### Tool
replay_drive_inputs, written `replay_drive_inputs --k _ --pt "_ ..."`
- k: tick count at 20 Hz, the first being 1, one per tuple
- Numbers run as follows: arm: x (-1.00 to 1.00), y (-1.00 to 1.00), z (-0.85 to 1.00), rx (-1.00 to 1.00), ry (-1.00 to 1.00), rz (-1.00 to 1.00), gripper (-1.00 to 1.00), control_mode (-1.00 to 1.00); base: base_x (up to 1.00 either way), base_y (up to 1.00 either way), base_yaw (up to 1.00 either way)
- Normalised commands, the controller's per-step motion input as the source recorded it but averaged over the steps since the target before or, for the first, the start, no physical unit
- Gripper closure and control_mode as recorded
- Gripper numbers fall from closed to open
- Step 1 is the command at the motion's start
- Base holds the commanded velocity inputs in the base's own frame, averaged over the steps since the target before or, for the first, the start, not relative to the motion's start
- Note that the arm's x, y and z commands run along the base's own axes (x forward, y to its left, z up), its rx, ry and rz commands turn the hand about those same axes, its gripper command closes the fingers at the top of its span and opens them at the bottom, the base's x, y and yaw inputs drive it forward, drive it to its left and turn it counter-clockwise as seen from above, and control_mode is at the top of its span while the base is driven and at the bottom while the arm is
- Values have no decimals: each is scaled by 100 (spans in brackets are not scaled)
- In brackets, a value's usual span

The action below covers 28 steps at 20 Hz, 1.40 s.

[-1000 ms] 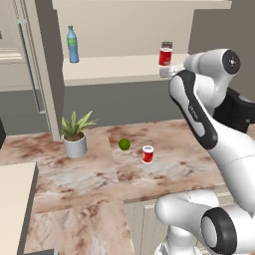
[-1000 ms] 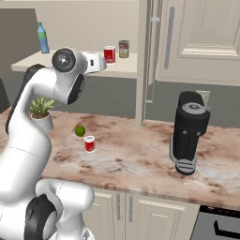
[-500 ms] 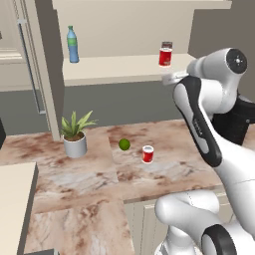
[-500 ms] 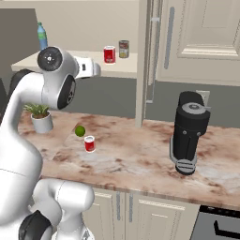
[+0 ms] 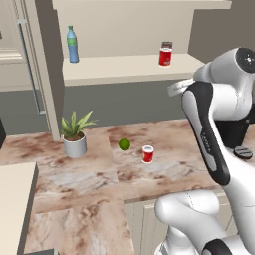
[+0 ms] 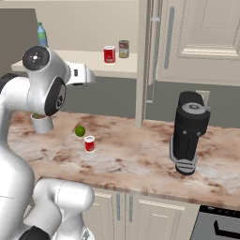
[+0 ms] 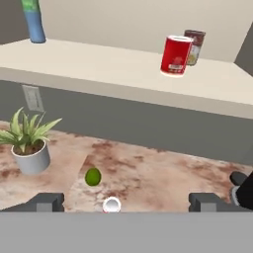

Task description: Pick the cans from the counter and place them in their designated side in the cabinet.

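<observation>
One can now stands on the shelf; the gripper, wide and empty, has pulled back toward the can left on the counter.

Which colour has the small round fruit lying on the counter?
Green; the small round fruit shows best in the hand view.

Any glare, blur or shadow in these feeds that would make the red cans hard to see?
Left base view: flat even light, no glare; the can on the counter is crisp with a faint shadow. Right base view: the can on the cabinet shelf is clear. Hand view: slightly soft, tilted, and the lower can is cut to its white top.
</observation>
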Motion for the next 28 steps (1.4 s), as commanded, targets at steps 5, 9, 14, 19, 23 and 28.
replay_drive_inputs --k 5,9,14,19,23,28 --pt "-44 4 -21 -2 6 0 -100 -100 0 0 0" --pt "-27 6 -24 -1 6 0 -100 -100 0 0 0" --pt "-7 10 -30 6 3 0 -100 -100 0 0 0" --pt "-4 10 -25 9 1 -1 -100 -100 0 0 0" --pt "-6 6 -22 0 7 -3 -100 -100 0 0 0" --pt "-3 9 -24 0 5 -3 -100 -100 0 0 0"
